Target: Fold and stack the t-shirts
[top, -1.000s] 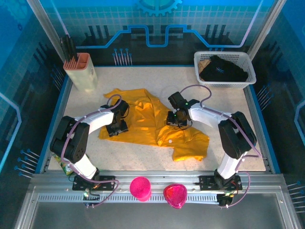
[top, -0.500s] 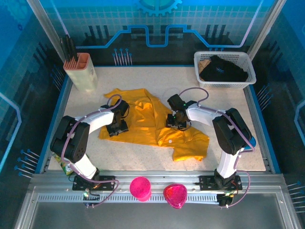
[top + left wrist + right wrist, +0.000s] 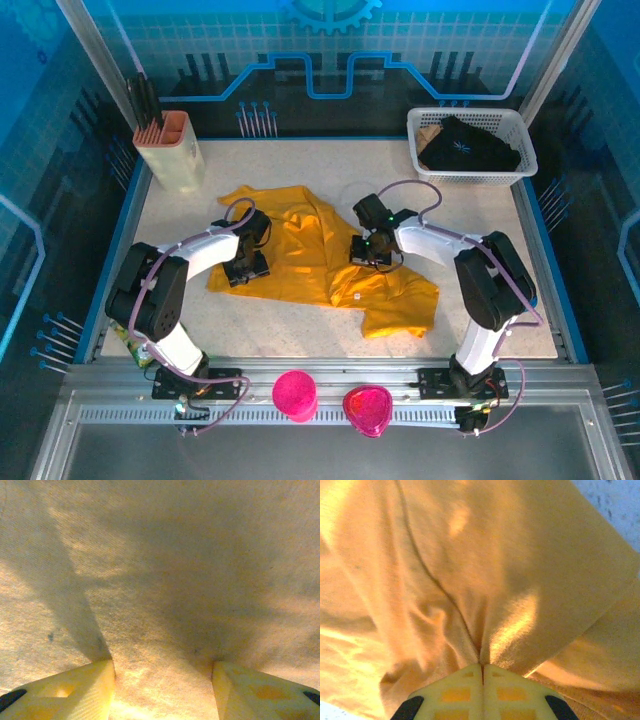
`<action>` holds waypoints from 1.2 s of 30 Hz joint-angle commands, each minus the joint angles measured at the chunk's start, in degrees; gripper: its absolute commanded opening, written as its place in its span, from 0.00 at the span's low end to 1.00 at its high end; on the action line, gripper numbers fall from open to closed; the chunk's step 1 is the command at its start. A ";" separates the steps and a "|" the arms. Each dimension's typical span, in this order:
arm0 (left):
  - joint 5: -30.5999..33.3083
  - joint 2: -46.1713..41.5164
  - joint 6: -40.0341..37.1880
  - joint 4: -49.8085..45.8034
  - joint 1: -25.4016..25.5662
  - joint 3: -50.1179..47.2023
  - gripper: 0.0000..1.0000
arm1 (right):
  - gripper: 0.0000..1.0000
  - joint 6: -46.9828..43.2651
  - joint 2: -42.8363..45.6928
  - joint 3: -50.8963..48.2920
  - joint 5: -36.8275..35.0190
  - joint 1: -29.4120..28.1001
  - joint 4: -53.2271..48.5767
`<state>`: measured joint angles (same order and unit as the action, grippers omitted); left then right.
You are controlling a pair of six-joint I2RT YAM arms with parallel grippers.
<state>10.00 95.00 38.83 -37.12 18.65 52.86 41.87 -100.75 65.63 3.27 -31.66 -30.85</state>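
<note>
Here, right claw [image 3: 482, 666] tight on the orange-yellow t-shirt [image 3: 520, 555].

Place: this is looking like a robotics lab test cell (a closed booth).
Walls: blue panels [image 3: 330, 60] printed with gear and circuit lines are enclosing the speckled table [image 3: 280, 330].
Frame: an aluminium rail [image 3: 320, 400] is carrying both bolted bases.
Machines: the left arm [image 3: 190, 262] and right arm [image 3: 470, 262] are reaching over the top.

Orange-yellow t-shirt [image 3: 320, 262], crumpled, unfolded; mid-table
</note>
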 commanded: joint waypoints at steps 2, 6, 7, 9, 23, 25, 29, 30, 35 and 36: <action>-1.12 0.45 -1.03 0.07 0.11 -0.65 0.55 | 0.00 -1.45 1.26 4.92 0.43 -2.73 -2.38; -1.34 0.93 -1.08 0.27 0.07 -0.57 0.55 | 0.00 -1.02 -1.34 7.83 1.38 -6.68 -2.54; -1.42 1.10 -1.12 0.30 0.07 -0.49 0.55 | 0.00 -0.83 -2.29 8.59 1.54 -7.77 -2.55; -1.56 1.30 -1.12 0.39 0.09 -0.41 0.55 | 0.00 -0.40 -4.24 9.87 1.96 -9.54 -2.63; -2.00 2.15 -1.12 0.91 0.15 -0.30 0.55 | 0.00 -0.97 -11.31 17.41 4.83 -16.28 -3.84; -2.24 2.29 -1.10 1.15 0.24 -0.30 0.55 | 0.00 -1.35 -11.39 19.05 4.34 -17.40 -4.27; -2.40 2.72 -0.96 1.55 0.57 -0.43 0.55 | 0.00 -2.03 -12.83 22.84 4.01 -19.18 -5.24; -2.44 2.77 -0.95 1.72 0.59 -0.52 0.54 | 0.00 -2.22 -13.39 23.73 3.79 -19.62 -5.49; -2.56 2.82 -0.85 2.20 0.77 -1.18 0.54 | 0.00 -2.27 -13.65 25.77 1.64 -20.37 -5.41; -2.53 2.82 -0.89 2.22 0.77 -1.22 0.54 | 0.00 -2.39 -13.40 26.28 0.67 -20.36 -5.65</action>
<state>9.58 95.53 38.65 -36.51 18.94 52.88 40.42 -113.78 89.69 6.00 -51.66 -34.70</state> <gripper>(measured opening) 0.546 0.065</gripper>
